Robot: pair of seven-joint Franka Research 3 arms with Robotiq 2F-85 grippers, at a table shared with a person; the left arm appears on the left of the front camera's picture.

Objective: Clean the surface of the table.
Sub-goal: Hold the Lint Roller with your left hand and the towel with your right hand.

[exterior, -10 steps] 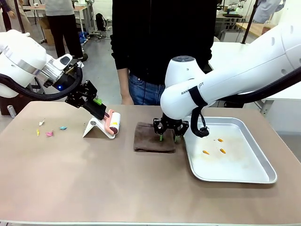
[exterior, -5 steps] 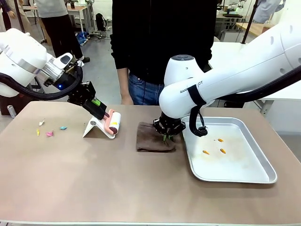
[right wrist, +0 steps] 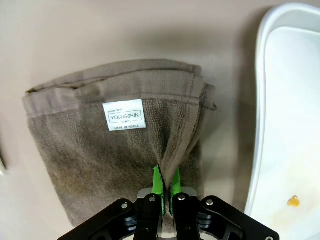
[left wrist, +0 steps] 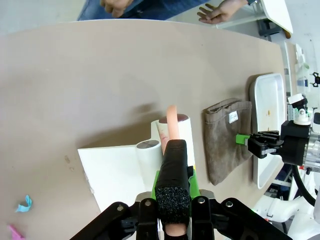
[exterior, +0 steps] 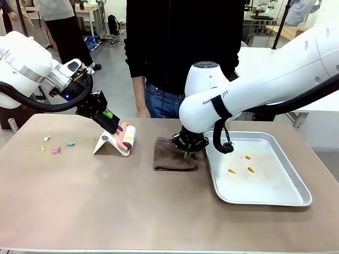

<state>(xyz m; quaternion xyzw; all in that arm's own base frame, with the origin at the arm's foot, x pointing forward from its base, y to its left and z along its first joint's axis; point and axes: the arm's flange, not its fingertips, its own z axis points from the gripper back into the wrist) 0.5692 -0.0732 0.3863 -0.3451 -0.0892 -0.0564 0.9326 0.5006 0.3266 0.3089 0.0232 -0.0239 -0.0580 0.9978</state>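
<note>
The table (exterior: 132,211), a broad matte tan top across the foreground, is rigid and fixed. By judgement it is a surface to wipe, not to grasp, so hold falls on the tools. A soft, limp brown towel (exterior: 172,160) lies mid-table beside the metal tray (exterior: 265,185). The right gripper (exterior: 186,154) is pinched shut on a raised fold of it. The left gripper (exterior: 117,128) is clamped on the lint roller (exterior: 127,138) handle. The right wrist view resolves the fold and label, and the front view shows the paper scraps (exterior: 55,150) at left.

The front camera looks across the table (exterior: 106,211) toward the person (exterior: 180,53). Both wrist cameras look down from close — all three views share the brown towel (right wrist: 100,150).
</note>
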